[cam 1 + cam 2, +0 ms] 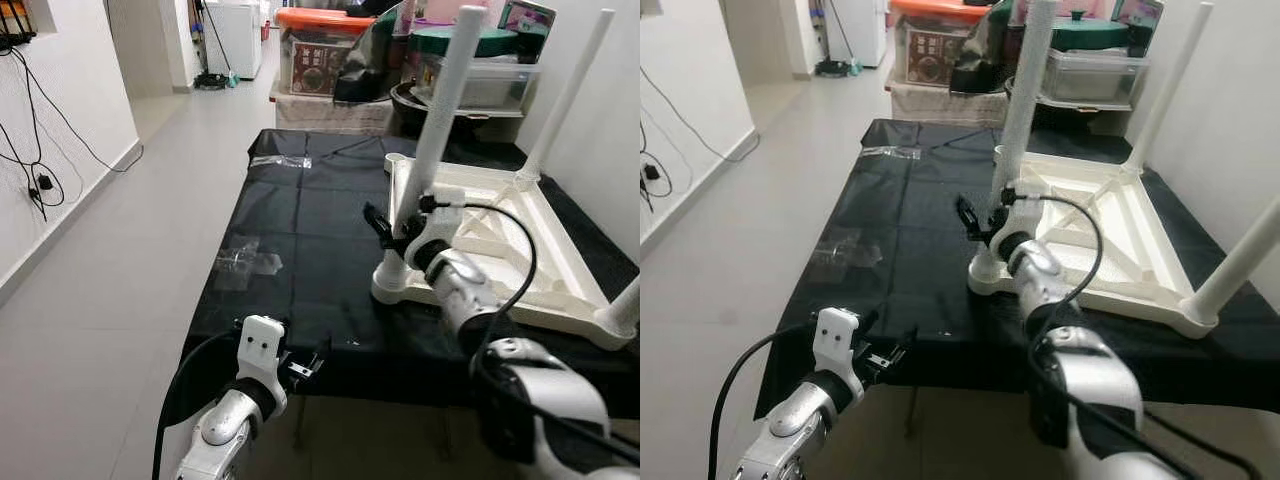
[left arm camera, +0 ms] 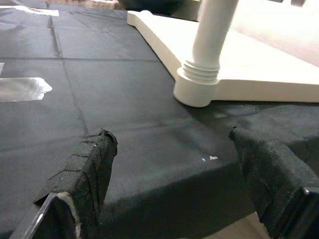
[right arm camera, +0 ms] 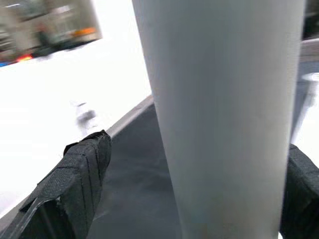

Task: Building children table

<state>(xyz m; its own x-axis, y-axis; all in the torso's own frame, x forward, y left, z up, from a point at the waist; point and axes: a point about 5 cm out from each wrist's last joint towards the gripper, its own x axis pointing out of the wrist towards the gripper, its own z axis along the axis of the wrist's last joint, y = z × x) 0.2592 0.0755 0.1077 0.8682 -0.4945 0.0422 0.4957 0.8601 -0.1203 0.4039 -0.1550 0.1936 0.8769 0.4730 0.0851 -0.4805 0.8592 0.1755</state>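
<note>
Inspecting the assembly: the white children's table (image 1: 500, 235) lies upside down on the black-covered tabletop (image 1: 300, 250), toward its right side, underside frame facing up. Three legs stand seated in its corner sockets. The near-left leg (image 1: 440, 110) rises from a threaded collar at the tabletop's front edge; another shows at the far-right corner and a third at the near right.

The right end effector (image 1: 392, 232) is at the near-left leg, just above the collar. Its fingers (image 3: 82, 169) stand apart on either side of the leg (flanking, not pressing, as far as the right wrist view shows).

The left end effector (image 1: 305, 365) hovers at the front edge of the tabletop, well apart from the table, fingers (image 2: 92, 159) spread and empty.

Strips of clear tape lie on the left part of the cloth, another near the far edge.

Judgement: leg fitting looks largely complete. Remaining work is probably confirming the near-left leg is tight and fitting the far-left leg, then turning the table upright. Seating depth of the other legs cannot be verified.
</note>
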